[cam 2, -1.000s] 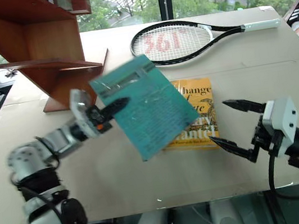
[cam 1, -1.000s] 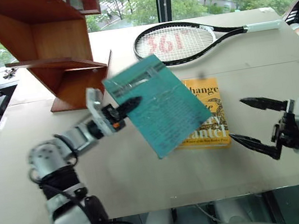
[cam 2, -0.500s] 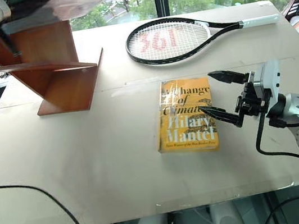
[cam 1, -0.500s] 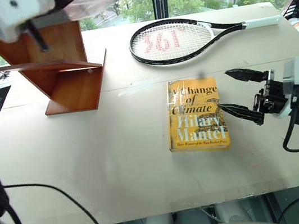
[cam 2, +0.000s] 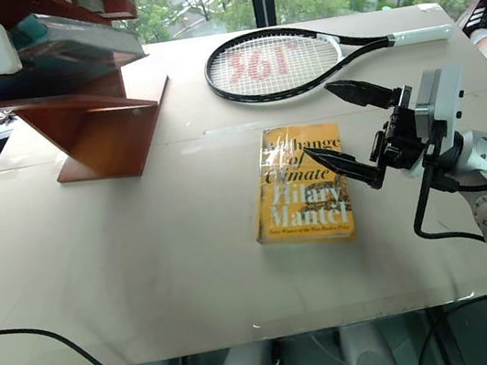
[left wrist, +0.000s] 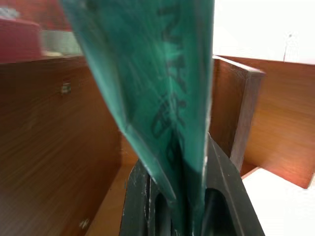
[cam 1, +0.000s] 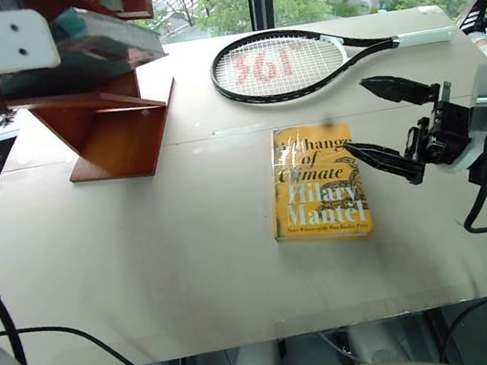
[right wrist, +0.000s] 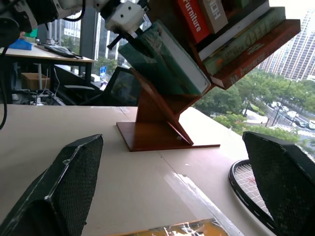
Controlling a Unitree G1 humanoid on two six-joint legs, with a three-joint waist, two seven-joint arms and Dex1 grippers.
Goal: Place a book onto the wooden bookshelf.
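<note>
With our left fingers clamped on the book over the shelf and right gripper wide and empty, letting go early could slide it off the slant.

Teal book lies tilted in reddish bookshelf.

A: Book is teal-green with dark print; the shelf reddish-brown wood.

B: And the one on the table?

A: Yellow book, white lettering (a dark drawing across its middle). The table is pale beige.

B: The racket?

A: Black frame, white strings with red marks, white grip. Fingers black
</note>
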